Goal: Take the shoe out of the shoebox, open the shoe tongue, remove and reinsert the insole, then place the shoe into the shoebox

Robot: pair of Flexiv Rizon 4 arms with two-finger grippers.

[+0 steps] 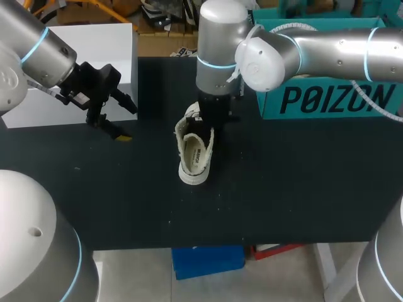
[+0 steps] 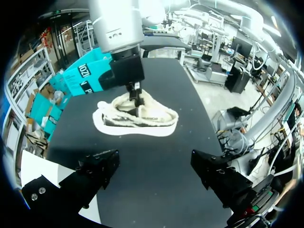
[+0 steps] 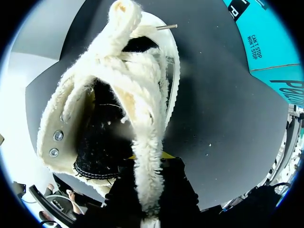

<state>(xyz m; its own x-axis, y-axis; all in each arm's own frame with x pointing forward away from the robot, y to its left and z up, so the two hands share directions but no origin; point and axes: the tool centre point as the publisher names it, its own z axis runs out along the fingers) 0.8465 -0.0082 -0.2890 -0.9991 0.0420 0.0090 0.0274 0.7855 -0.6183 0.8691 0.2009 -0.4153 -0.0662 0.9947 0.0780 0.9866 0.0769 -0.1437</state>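
The shoe (image 1: 194, 151) lies on the table (image 1: 283, 189), shoebox (image 1: 334, 94) behind, rightward.

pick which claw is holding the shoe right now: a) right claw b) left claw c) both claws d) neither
a: the right claw is down on the shoe, with the shoe's fuzzy tongue pinched between its fingers, while the left claw hangs open over the table, apart from the shoe.

Fluffy, rough cream fleece shoe (image 1: 194, 151); smooth matt black table (image 1: 302, 195).
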